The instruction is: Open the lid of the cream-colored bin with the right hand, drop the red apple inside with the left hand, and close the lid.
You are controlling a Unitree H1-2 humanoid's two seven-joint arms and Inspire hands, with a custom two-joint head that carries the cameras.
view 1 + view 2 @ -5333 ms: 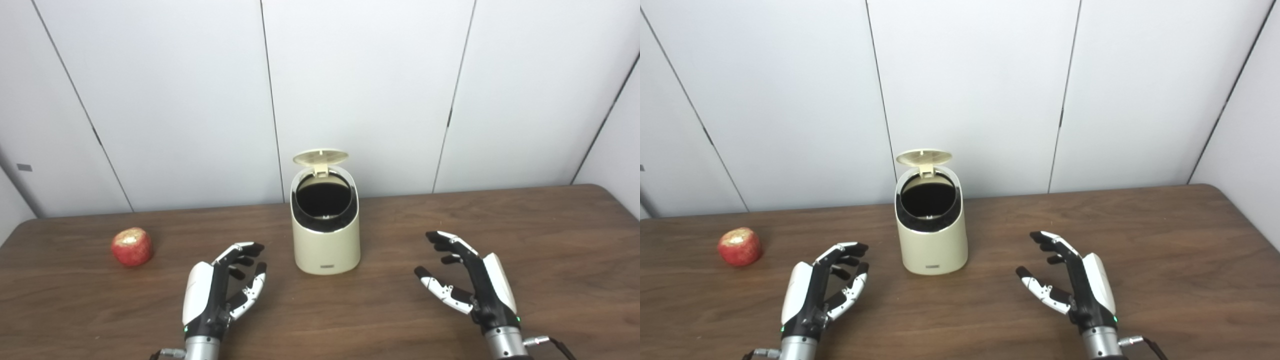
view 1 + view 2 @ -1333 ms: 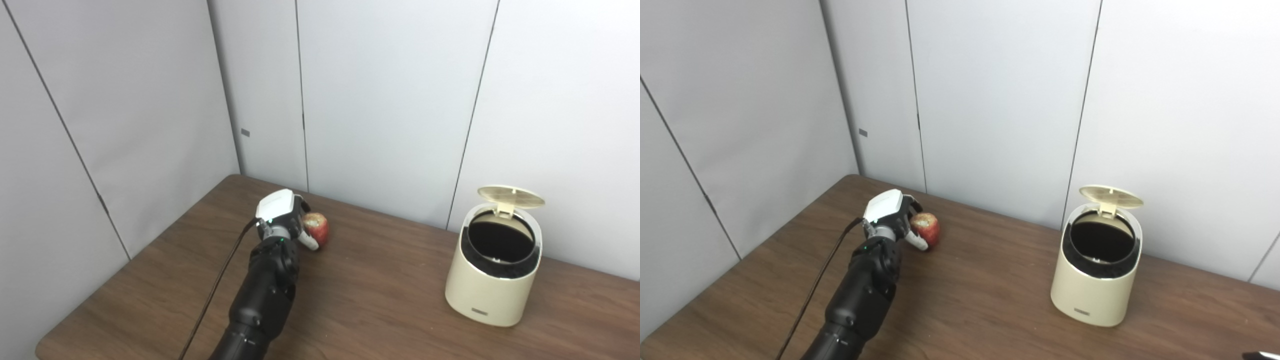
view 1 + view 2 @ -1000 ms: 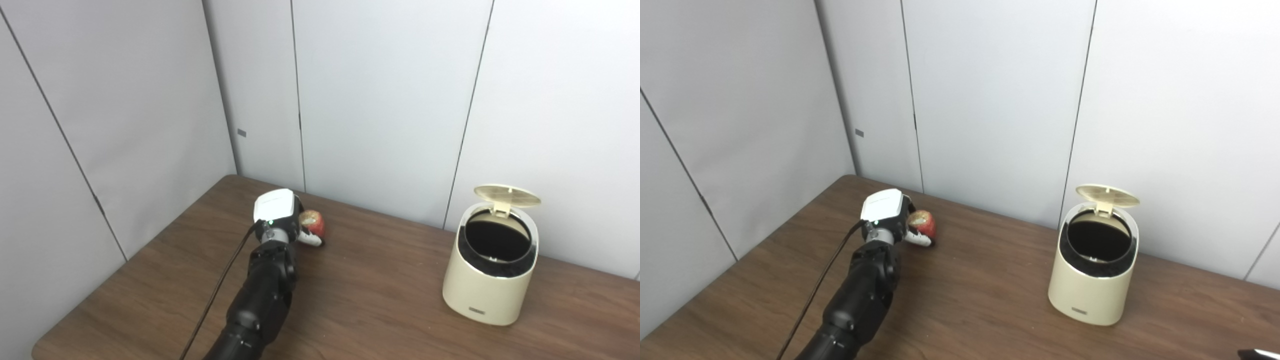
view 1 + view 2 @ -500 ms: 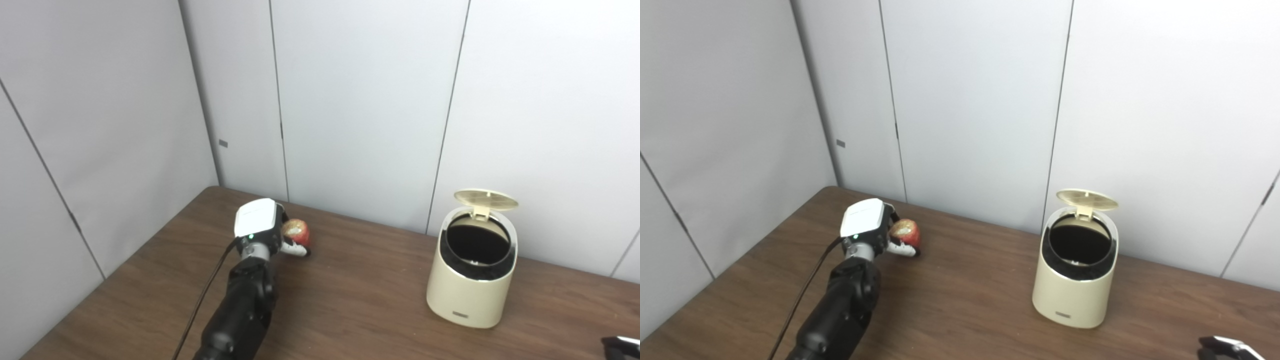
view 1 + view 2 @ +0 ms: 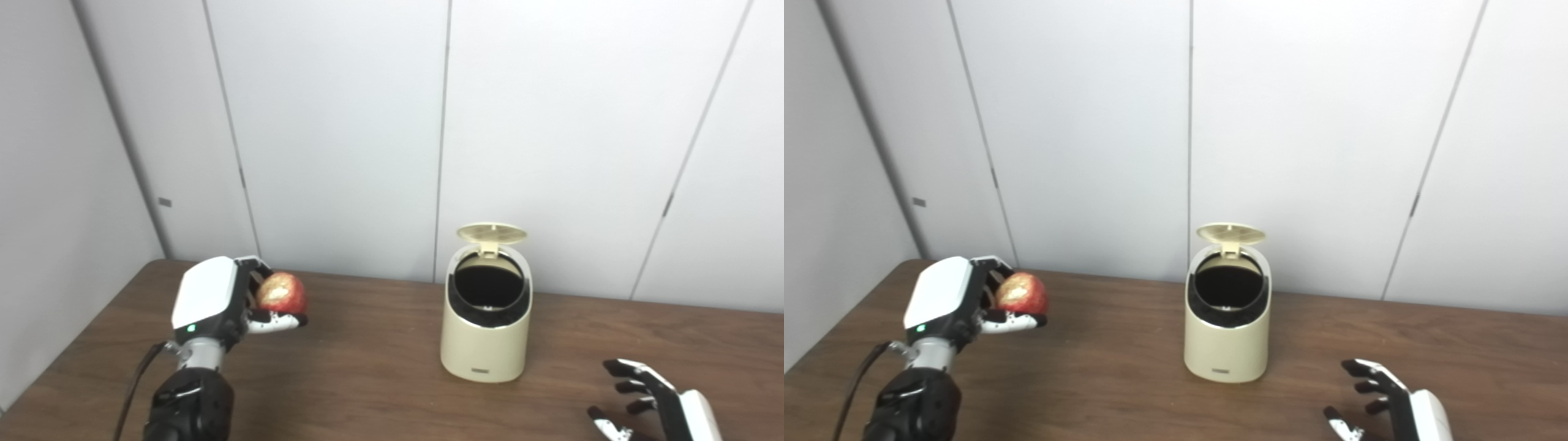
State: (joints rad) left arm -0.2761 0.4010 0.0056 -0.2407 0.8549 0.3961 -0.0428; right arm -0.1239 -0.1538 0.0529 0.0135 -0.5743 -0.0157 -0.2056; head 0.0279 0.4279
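Note:
The cream-colored bin (image 5: pixel 485 334) stands near the back of the brown table (image 5: pixel 367 380), its lid (image 5: pixel 492 232) tipped up and the dark inside showing. My left hand (image 5: pixel 217 300) is raised above the table's left part, well left of the bin, and is shut on the red apple (image 5: pixel 281 292). The apple (image 5: pixel 1022 293) is clear of the tabletop. My right hand (image 5: pixel 658 404) hovers above the table at the bottom right, right of the bin, with its fingers spread and nothing in it.
White wall panels (image 5: pixel 343 135) close off the back and left of the table. A black cable (image 5: pixel 131 392) runs along my left forearm. Bare brown tabletop lies between the apple and the bin.
The camera has swung right, bringing my right hand into view. My left hand has lifted the apple off the table and carried it nearer to me.

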